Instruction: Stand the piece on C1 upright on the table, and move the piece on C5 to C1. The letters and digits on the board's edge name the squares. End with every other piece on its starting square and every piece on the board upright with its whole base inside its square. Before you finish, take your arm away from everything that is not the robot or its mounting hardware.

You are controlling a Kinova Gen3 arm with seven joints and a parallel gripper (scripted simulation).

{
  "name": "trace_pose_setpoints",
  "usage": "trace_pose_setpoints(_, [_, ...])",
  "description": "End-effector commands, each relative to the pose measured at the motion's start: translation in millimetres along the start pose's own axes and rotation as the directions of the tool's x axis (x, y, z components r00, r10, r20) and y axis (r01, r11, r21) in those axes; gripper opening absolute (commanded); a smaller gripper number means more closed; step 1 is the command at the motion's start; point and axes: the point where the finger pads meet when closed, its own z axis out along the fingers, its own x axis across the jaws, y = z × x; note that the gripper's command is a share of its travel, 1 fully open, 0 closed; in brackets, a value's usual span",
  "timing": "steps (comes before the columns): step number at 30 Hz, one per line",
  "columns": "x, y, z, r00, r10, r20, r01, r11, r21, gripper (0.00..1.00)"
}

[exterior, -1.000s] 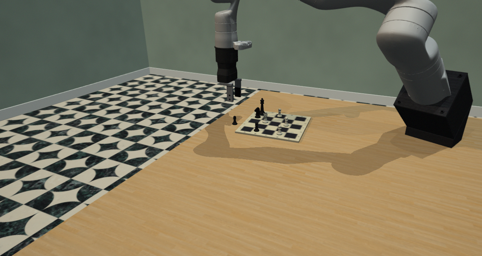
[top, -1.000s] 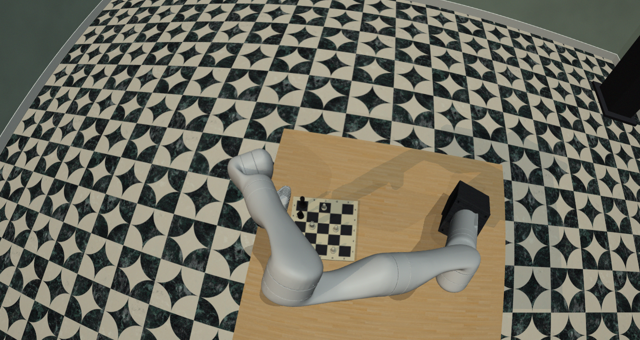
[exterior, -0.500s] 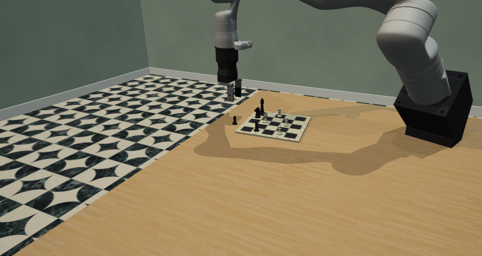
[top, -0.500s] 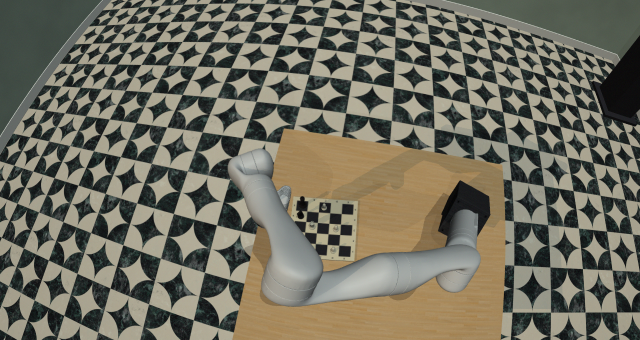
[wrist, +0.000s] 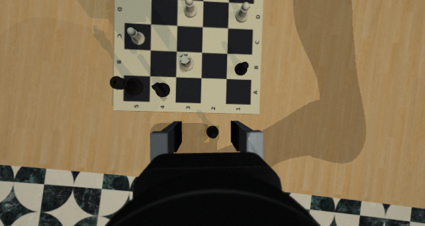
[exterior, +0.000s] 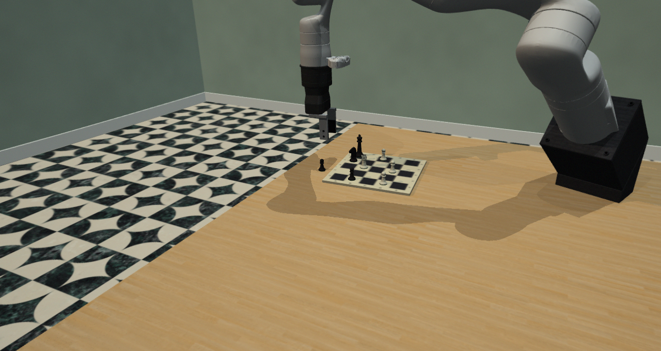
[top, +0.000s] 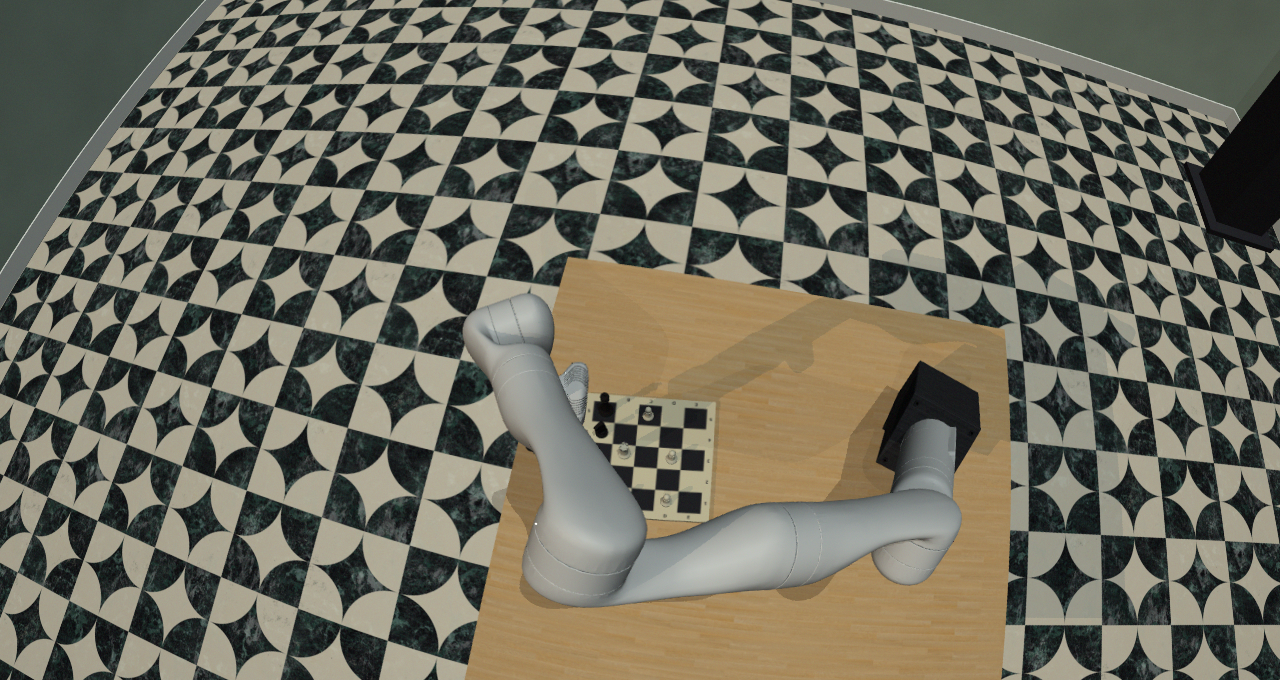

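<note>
A black pawn [exterior: 321, 165] [wrist: 212, 131] stands upright on the table [exterior: 323, 280] [wrist: 50, 86], just off the A edge of the small chessboard [exterior: 402, 187] [wrist: 186, 108] [top: 707, 488]. My gripper [exterior: 327, 126] [wrist: 206, 131] hangs open and empty well above that pawn. Square C1 [wrist: 240, 41] is bare. A white pawn [wrist: 136, 36] [exterior: 383, 155] [top: 647, 414] stands upright on C5. In the top view the arm hides the gripper and the black pawn.
A black king [wrist: 133, 86] [exterior: 359, 145] stands on A5, a black knight [wrist: 161, 89] on A4, a black pawn [wrist: 241, 68] on B1. White pieces stand on B3 [wrist: 186, 62], D3 [wrist: 190, 8] and D1 [wrist: 242, 13]. The table's edge is close behind the gripper. The robot's black base [exterior: 596, 155] is at the right.
</note>
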Motion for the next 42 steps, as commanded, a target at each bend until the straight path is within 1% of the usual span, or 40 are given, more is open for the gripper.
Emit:
trace_pose_setpoints(1, [-6, -6, -0.8, 1.0, -0.024, 0.0, 0.024, 1.0, 0.003, 1.0])
trace_pose_setpoints(4, [-8, -8, -0.5, 0.999, -0.042, 0.0, 0.042, 0.999, 0.006, 1.0])
trace_pose_setpoints(11, [-23, -28, 1.8, 0.98, -0.201, -0.008, 0.201, 0.979, 0.029, 1.0])
trace_pose_setpoints(15, [-32, -41, 3.2, 0.949, -0.314, -0.018, 0.315, 0.948, 0.041, 1.0])
trace_pose_setpoints(19, [-43, -55, 4.7, 0.898, -0.438, -0.033, 0.439, 0.897, 0.05, 1.0])
trace_pose_setpoints(21, [-43, -55, 4.7, 0.898, -0.438, -0.033, 0.439, 0.897, 0.05, 1.0])
trace_pose_setpoints(22, [-45, -59, 5.0, 0.882, -0.47, -0.037, 0.471, 0.88, 0.052, 1.0])
trace_pose_setpoints(26, [-55, -72, 6.4, 0.799, -0.598, -0.055, 0.601, 0.798, 0.054, 1.0])
trace_pose_setpoints(29, [-62, -82, 7.4, 0.719, -0.692, -0.068, 0.695, 0.717, 0.051, 1.0])
trace_pose_setpoints(32, [-69, -91, 8.3, 0.623, -0.778, -0.08, 0.782, 0.622, 0.044, 1.0])
trace_pose_setpoints(36, [-77, -102, 9.3, 0.474, -0.876, -0.092, 0.88, 0.473, 0.028, 1.0])
trace_pose_setpoints(38, [-77, -102, 9.3, 0.474, -0.876, -0.092, 0.88, 0.473, 0.028, 1.0])
trace_pose_setpoints(42, [-84, -110, 10.0, 0.305, -0.947, -0.097, 0.952, 0.306, 0.01, 1.0])
